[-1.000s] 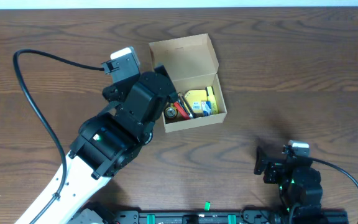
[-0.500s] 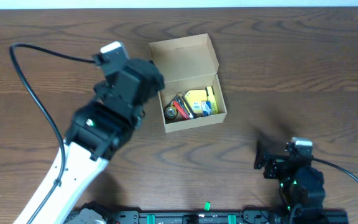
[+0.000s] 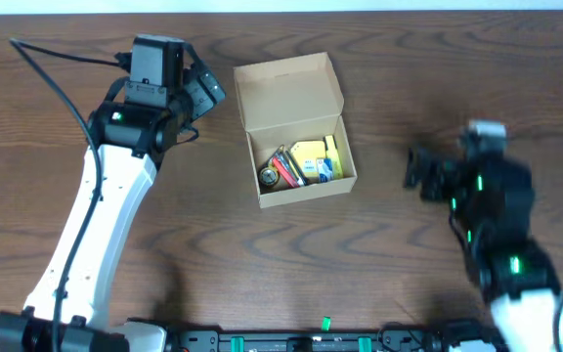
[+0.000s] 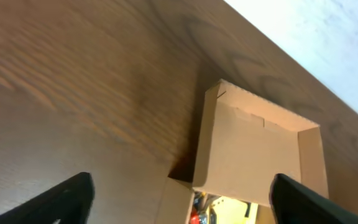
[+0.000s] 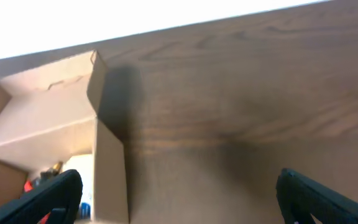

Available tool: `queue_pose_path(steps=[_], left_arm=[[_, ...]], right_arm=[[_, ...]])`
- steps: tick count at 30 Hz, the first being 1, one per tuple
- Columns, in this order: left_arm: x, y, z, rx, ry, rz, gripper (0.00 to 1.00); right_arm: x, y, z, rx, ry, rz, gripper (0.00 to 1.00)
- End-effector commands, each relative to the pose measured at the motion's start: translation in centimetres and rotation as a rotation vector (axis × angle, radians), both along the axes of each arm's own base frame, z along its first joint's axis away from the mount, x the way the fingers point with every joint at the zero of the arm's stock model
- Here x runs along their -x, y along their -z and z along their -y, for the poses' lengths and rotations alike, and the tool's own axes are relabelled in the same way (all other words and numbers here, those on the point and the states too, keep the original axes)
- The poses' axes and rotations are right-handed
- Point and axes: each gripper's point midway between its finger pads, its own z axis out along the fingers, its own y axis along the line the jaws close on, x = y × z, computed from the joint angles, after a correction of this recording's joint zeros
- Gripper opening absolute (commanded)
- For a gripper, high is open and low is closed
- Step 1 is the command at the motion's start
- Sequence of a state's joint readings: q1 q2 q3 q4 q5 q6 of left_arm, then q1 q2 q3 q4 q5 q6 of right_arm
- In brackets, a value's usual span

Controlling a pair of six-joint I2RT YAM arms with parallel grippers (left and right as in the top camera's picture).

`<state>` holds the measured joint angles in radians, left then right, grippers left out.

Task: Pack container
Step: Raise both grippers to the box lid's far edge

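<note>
The container (image 3: 307,190) is a tan cardboard box at the table's middle, its flap lid (image 3: 289,88) laid open toward the back. Inside lie a yellow pad (image 3: 311,156), a red item (image 3: 283,166) and other small stationery. My left gripper (image 3: 206,90) is open and empty, just left of the lid; its wrist view shows the container (image 4: 253,146) ahead between the wide-open fingers (image 4: 182,202). My right gripper (image 3: 420,172) is open and empty, to the right of the box; its wrist view shows the container's side wall (image 5: 107,168) at the left, between its fingers (image 5: 182,199).
The dark wooden table (image 3: 457,68) spreads all round the box. A black cable (image 3: 52,59) loops from the left arm at the far left. A black rail (image 3: 321,342) runs along the front edge.
The left arm has moved off the box's left side and swung back and left, uncovering the contents. The right arm has moved from the front edge up toward the box's right side.
</note>
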<state>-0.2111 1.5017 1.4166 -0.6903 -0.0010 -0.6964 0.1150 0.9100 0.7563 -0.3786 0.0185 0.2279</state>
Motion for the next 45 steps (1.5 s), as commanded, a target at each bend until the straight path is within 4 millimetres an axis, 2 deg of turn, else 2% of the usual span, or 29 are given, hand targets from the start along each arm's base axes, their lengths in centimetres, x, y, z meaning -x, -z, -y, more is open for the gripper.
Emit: queue_pose_path(steps=[1, 2, 4, 5, 6, 7, 8, 9, 10, 11, 14, 18, 22, 27, 31, 36, 41, 45], left_arm=[[-0.7, -0.5, 0.4, 0.049, -0.021, 0.007, 0.87], [-0.7, -0.4, 0.4, 0.061, -0.036, 0.003, 0.94], [-0.7, -0.2, 0.4, 0.072, -0.05, -0.006, 0.96], [-0.5, 0.0, 0.5, 0.07, -0.049, -0.015, 0.96], [-0.4, 0.1, 0.4, 0.072, -0.054, -0.023, 1.0], [-0.4, 0.3, 0.4, 0.069, -0.057, -0.026, 0.84], [-0.5, 0.4, 0.3, 0.064, -0.061, -0.028, 0.66], [-0.6, 0.5, 0.2, 0.06, -0.065, -0.028, 0.45], [-0.7, 0.8, 0.0, 0.056, -0.082, -0.033, 0.21], [-0.8, 1.1, -0.2, 0.059, -0.106, -0.039, 0.06], [-1.2, 2.2, -0.4, 0.085, -0.165, -0.068, 0.05], [-2.1, 5.9, -0.1, 0.089, -0.205, -0.148, 0.06], [-2.8, 9.1, -0.6, 0.089, -0.249, -0.215, 0.06], [-3.9, 12.1, -1.4, 0.163, -0.292, -0.274, 0.06], [-5.0, 14.6, -1.1, 0.325, -0.301, -0.339, 0.06], [-5.9, 16.4, 0.4, 0.485, -0.261, -0.389, 0.06], [-6.4, 17.6, 2.0, 0.576, -0.208, -0.419, 0.06], [-6.8, 17.9, 2.8, 0.629, -0.19, -0.427, 0.06]], right_arm=[[-3.6, -1.3, -1.9, 0.023, -0.117, -0.023, 0.99], [-4.5, -1.3, -2.7, 0.003, -0.151, -0.039, 0.99], [-6.1, -0.4, -3.7, -0.021, -0.19, -0.077, 0.99], [-7.0, 0.3, -3.7, -0.018, -0.187, -0.088, 0.84], [-7.8, 1.0, -3.5, -0.01, -0.174, -0.091, 0.55], [-8.4, 1.6, -3.2, 0.0, -0.157, -0.095, 0.38], [-8.9, 2.2, -3.0, 0.012, -0.141, -0.1, 0.27], [-9.5, 2.8, -2.6, 0.025, -0.12, -0.103, 0.17], [-10.1, 3.3, -2.3, 0.033, -0.104, -0.103, 0.01], [-10.5, 3.6, -2.1, 0.035, -0.098, -0.102, 0.01], [-11.5, 4.4, -1.5, 0.015, -0.071, -0.098, 0.01], [-12.8, 6.2, 0.4, -0.063, 0.008, -0.122, 0.01], [-13.8, 7.7, 1.0, -0.163, -0.008, -0.139, 0.01], [-14.8, 10.1, 1.3, -0.299, -0.012, -0.171, 0.01], [-15.9, 12.3, 0.3, -0.383, -0.048, -0.225, 0.01], [-17.6, 13.4, -1.5, -0.497, -0.113, -0.273, 0.01], [-18.9, 14.4, -3.2, -0.625, -0.172, -0.332, 0.01], [-19.1, 15.8, -4.4, -0.737, -0.189, -0.404, 0.01]])
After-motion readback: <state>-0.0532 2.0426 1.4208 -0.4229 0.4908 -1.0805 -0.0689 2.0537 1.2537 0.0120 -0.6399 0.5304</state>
